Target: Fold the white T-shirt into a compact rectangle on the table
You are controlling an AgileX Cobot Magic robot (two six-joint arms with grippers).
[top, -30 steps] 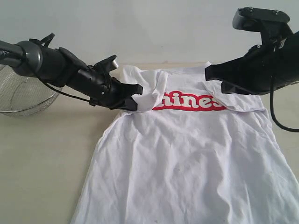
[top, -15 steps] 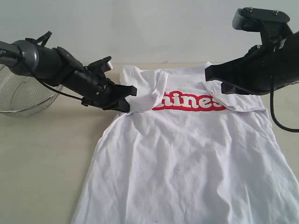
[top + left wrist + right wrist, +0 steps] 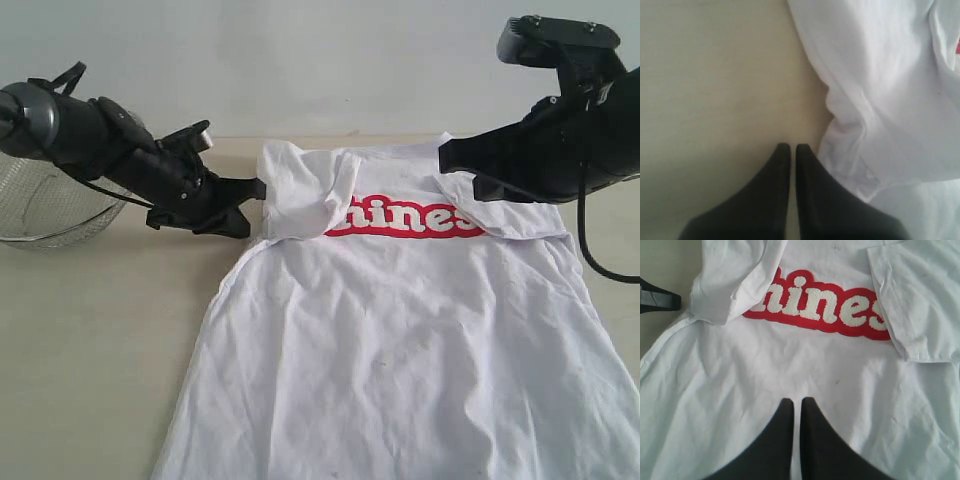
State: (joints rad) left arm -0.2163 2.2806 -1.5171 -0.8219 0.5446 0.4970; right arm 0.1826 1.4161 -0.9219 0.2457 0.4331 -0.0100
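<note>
While both sleeves lie folded inward over the chest, the white T-shirt (image 3: 400, 330) rests front-up on the table (image 3: 90, 330), with its collar toward the far edge and the red lettering partly covered. The left gripper (image 3: 790, 147) is clenched on nothing, its tips over bare tabletop just beside the edge of the folded sleeve on its side. The right gripper (image 3: 796, 401) is likewise clamped empty and hangs above the shirt near the other folded sleeve, with no cloth between its tips
</note>
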